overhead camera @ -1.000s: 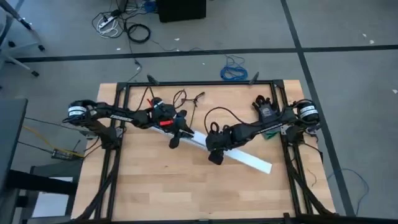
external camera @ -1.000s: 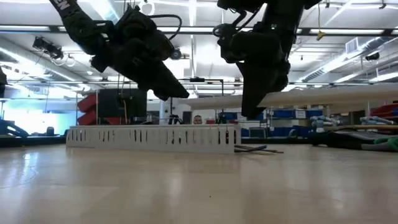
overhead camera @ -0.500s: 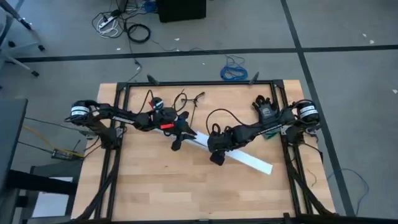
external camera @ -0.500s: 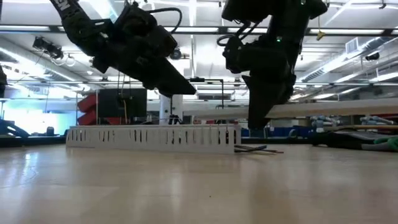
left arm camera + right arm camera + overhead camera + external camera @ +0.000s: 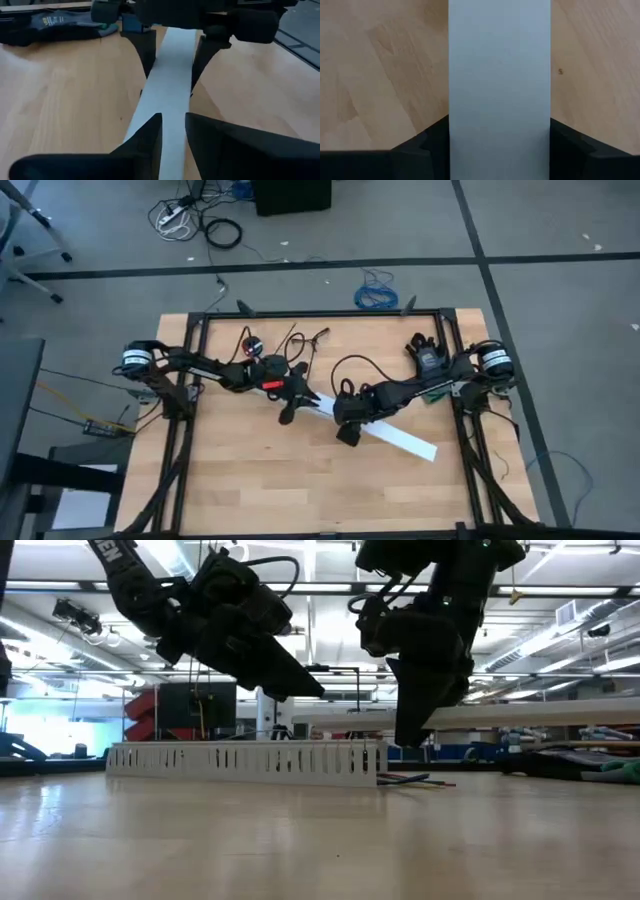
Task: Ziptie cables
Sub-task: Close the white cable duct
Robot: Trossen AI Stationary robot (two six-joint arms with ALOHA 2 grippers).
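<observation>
1. I take the white slotted strip as landmark: it lies diagonally mid-table, long slotted side wall facing the low cam.
2. Right gripper holds a separate smooth white strip up off the table; its fingers straddle the strip w/ one on each side, spread as wide as the strip.
3. Left gripper hangs over the strip's end nearest the left arm, nose tilted down toward it; fingers only a narrow gap apart, nothing between them (strip's white top shows through the gap).
4. Cables: thin wires flat on the table, poking out past the slotted strip's end in the low view. Apart from both grippers.
5. Beyond the table's far edge, a blue coiled cable on the floor.
</observation>
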